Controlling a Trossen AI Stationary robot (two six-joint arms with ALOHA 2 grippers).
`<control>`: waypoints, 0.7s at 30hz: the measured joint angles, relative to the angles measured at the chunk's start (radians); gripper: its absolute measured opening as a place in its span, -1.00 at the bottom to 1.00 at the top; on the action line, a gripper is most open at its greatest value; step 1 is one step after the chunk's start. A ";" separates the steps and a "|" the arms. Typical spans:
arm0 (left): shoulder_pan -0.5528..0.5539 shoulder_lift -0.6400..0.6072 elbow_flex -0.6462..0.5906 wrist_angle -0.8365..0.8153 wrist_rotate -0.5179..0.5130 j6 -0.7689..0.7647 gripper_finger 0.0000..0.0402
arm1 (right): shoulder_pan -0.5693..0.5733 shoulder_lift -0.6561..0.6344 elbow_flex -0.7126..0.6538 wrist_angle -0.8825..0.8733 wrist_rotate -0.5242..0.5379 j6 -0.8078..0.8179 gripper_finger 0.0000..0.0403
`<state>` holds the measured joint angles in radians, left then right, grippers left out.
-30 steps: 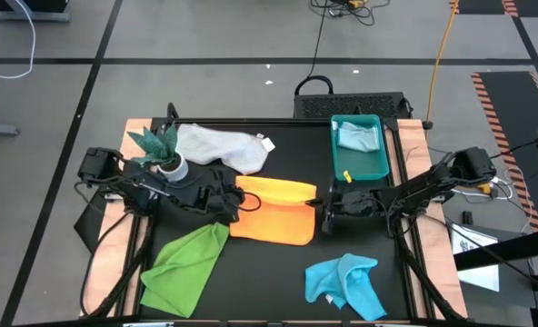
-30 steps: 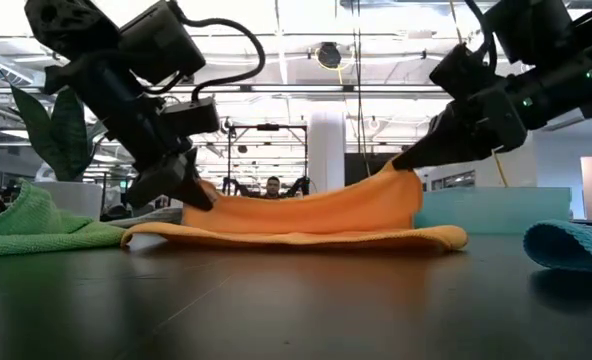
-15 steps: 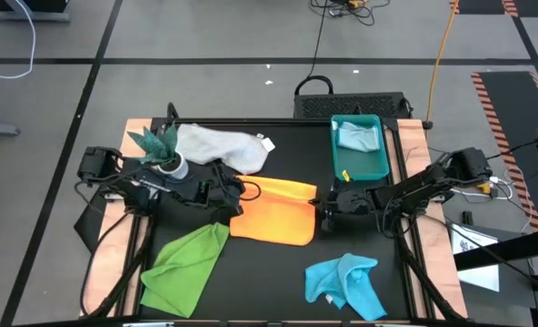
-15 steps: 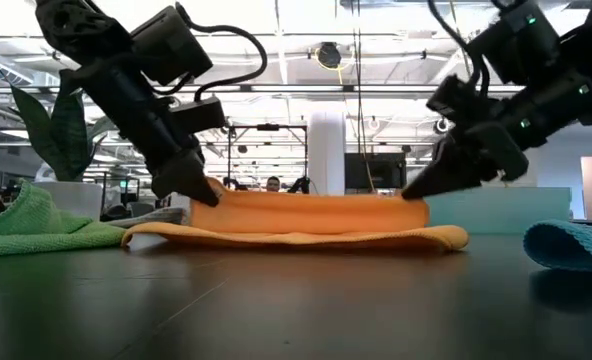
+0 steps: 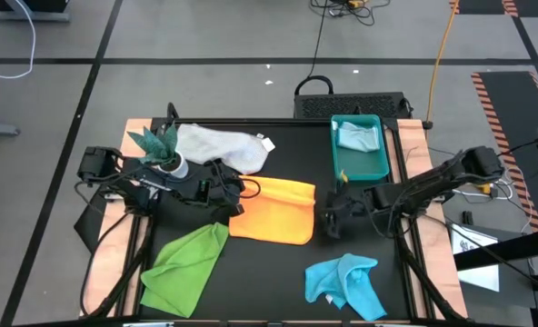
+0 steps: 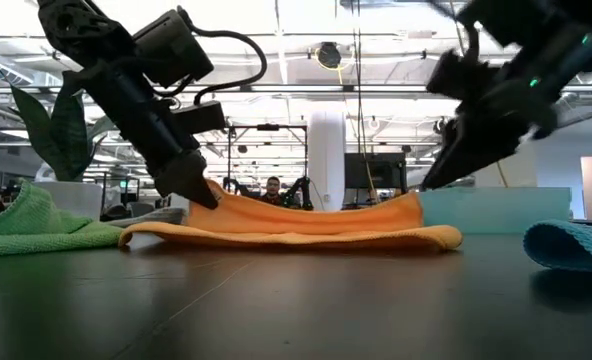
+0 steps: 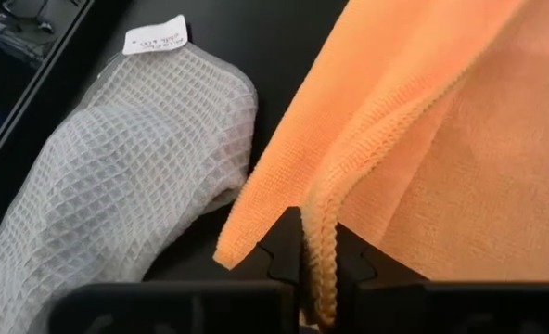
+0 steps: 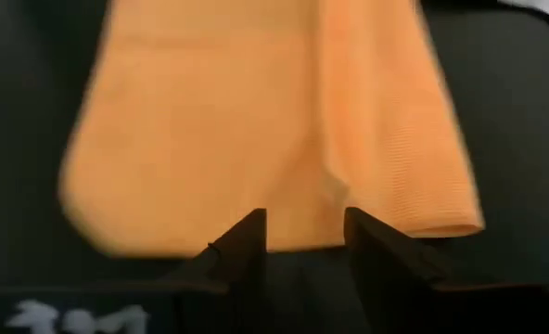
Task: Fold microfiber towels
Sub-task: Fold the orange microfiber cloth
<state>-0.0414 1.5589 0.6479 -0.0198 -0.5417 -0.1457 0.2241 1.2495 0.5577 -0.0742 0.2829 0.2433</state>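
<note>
The orange towel [image 5: 273,212] lies folded at the table's middle, its lower layer flat on the black top. My left gripper [image 5: 236,195] is at the middle of the towel's left side, shut on it. My right gripper [image 5: 327,222] hangs open just off the towel's right end [image 8: 386,186], above the table, touching nothing. A white-grey towel [image 5: 224,145] lies bunched at the far left, a lime green towel [image 5: 185,265] at the near left and a turquoise towel [image 5: 346,283] at the near right. A pale blue towel [image 5: 358,136] lies in the teal tray. My left gripper pinches the orange towel's hemmed edge [image 7: 323,206] at the upper layer's left corner between the two fingers. The fingers slant down from the table's left. That corner [image 6: 216,197] is held a little above the table; the upper layer sags toward the middle, and the rest lies down.
A small plant in a white pot [image 5: 163,153] stands beside my left arm. The teal tray [image 5: 375,168] stands at the far right, just beyond my right gripper. Bare black table top [image 5: 260,282] lies between the green and the turquoise towel.
My right gripper first sank with the towel's right corner, then opened, let it go and rose, drawing back toward the table's right edge. The towel's upper layer came down onto the lower one on the right. My left gripper kept its hold at the left corner.
</note>
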 joint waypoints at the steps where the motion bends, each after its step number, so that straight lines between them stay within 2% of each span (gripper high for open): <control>1: 0.000 0.000 0.000 0.006 -0.001 0.000 -0.88 | 0.028 0.001 0.013 -0.024 0.000 -0.021 -0.28; 6: 0.000 0.000 0.000 0.016 -0.003 0.003 -0.87 | 0.180 0.071 0.023 -0.003 0.018 -0.225 -0.27; 9: 0.000 0.001 0.000 0.024 -0.005 -0.004 -0.87 | 0.226 0.128 0.023 0.023 0.120 -0.303 -0.26; 16: 0.000 0.001 0.000 0.025 -0.005 -0.018 -0.87 | 0.224 0.247 0.023 0.118 0.162 -0.555 -0.17; 21: 0.000 0.001 0.000 0.029 -0.005 -0.023 -0.87 | 0.194 0.270 0.023 0.138 0.159 -0.699 -0.05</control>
<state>-0.0414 1.5597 0.6479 0.0089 -0.5465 -0.1684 0.4184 1.5194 0.5804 0.0638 0.4421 -0.4560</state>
